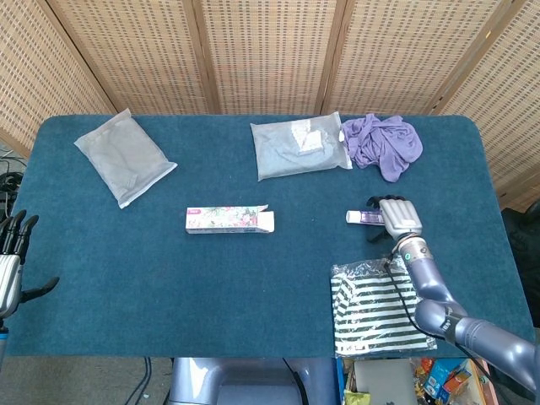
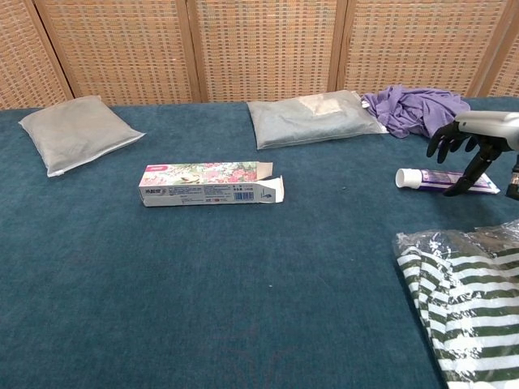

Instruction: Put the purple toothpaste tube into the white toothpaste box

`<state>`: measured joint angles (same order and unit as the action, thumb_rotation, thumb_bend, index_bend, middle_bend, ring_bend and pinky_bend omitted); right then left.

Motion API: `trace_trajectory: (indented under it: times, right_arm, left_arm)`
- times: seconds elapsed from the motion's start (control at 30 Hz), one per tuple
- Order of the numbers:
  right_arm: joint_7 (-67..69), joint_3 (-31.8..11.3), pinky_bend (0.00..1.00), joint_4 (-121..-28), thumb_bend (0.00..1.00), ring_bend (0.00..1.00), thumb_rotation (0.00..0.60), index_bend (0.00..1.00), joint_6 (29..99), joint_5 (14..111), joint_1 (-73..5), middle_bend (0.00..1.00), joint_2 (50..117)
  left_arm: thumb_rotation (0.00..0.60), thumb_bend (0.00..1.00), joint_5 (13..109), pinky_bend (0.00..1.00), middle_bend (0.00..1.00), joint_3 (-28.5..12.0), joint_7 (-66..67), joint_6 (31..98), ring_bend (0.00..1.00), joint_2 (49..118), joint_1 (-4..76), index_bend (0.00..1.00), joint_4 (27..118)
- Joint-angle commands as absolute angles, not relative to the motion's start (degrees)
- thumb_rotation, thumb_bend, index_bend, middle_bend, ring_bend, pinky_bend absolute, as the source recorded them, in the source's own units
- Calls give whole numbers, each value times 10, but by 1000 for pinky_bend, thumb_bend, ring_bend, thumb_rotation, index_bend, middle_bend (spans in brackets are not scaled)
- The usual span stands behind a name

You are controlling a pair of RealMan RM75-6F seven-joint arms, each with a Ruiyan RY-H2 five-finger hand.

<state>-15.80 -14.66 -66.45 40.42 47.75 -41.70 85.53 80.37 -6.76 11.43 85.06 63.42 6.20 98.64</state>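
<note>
The purple toothpaste tube (image 1: 363, 217) (image 2: 430, 178) lies flat at the right of the table, white cap pointing left. My right hand (image 1: 397, 218) (image 2: 478, 128) is over the tube's right end, its dark fingers (image 2: 444, 145) curled down above it and the thumb down beside it; the tube still rests on the cloth. The white flowered toothpaste box (image 1: 229, 220) (image 2: 207, 185) lies mid-table with its flap open toward the tube. My left hand (image 1: 10, 263) hangs off the table's front left corner, fingers spread and holding nothing.
Two grey padded bags (image 1: 125, 157) (image 1: 299, 145) lie at the back, with a crumpled purple cloth (image 1: 384, 143) to their right. A striped garment in a plastic bag (image 1: 380, 304) lies just in front of the tube, under my right forearm.
</note>
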Motion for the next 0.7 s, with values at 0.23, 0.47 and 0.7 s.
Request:
trace_trajectory:
  times: [0.23,0.47,0.7]
  right_arm:
    - [-132,-147,269,-570,295,291,600,375,392,481,-439,394,912]
    - [-122,-138,269,-520,295,291,600,375,388,501,-442,356,940]
    - [-109,-131,269,-465,299,291,600,375,375,520,-446,362,970]
  left_arm:
    - [600,84,790,0,0,-71,116,841,0,638,69,0,981]
    - [600,85,782,0,0,-73,112,837,0,636,72,0,979]
    - [600,85,778,0,0,-73,113,836,0,637,73,0,978]
